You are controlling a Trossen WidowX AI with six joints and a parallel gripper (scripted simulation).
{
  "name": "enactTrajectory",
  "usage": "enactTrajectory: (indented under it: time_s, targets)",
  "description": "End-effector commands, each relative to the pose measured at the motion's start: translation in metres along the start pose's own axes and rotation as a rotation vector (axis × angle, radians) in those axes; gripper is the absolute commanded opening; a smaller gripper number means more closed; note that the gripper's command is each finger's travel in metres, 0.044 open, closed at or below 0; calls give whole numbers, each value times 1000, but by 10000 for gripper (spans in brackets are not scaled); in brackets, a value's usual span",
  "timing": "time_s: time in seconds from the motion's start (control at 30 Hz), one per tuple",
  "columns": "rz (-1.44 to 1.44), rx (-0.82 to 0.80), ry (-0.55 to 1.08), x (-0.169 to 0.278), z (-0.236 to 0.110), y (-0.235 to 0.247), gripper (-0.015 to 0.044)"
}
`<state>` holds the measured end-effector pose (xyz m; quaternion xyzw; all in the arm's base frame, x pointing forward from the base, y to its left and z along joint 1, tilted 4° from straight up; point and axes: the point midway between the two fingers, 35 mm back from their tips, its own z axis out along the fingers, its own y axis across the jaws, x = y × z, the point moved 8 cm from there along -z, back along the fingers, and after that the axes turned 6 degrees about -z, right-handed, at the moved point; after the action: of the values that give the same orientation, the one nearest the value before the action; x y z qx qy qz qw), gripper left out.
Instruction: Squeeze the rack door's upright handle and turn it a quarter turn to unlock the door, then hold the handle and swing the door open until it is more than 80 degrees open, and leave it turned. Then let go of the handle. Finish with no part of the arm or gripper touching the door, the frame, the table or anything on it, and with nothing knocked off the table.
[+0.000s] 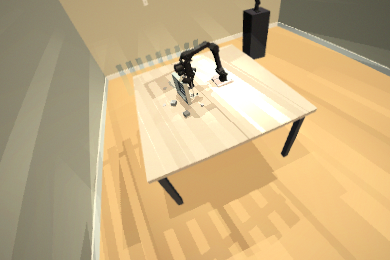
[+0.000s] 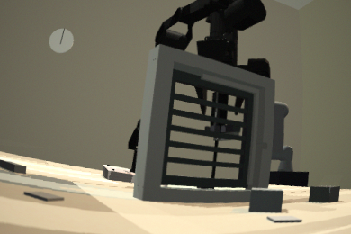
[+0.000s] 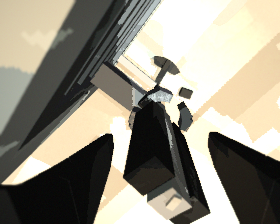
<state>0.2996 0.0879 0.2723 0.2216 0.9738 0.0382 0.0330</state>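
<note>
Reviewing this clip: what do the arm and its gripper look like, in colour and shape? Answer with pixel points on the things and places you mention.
The arm (image 1: pixel 207 44) (image 2: pixel 219 21) is black all over, built of slim links joined by chunkier, rounded housings. Its gripper (image 3: pixel 159 139) has two black fingers, broad at the base and tapering to narrow, blunt tips. No markings or cables can be made out at this resolution.

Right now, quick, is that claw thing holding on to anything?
Gripper: open, holding nothing; its two fingers stand apart on either side of the door's upright handle, with a gap on each side.
</note>
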Motion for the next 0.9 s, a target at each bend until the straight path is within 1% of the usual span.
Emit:
enactTrajectory:
  time_s: [0.0, 0.47, 0.67, 0.87]
  targets:
    - [179, 7, -1, 0, 1, 0, 290]
    - [864, 6, -3, 0, 1, 0, 290]
    - [897, 6, -3, 0, 1, 0, 290]
    - [897, 6, -3, 0, 1, 0, 250]
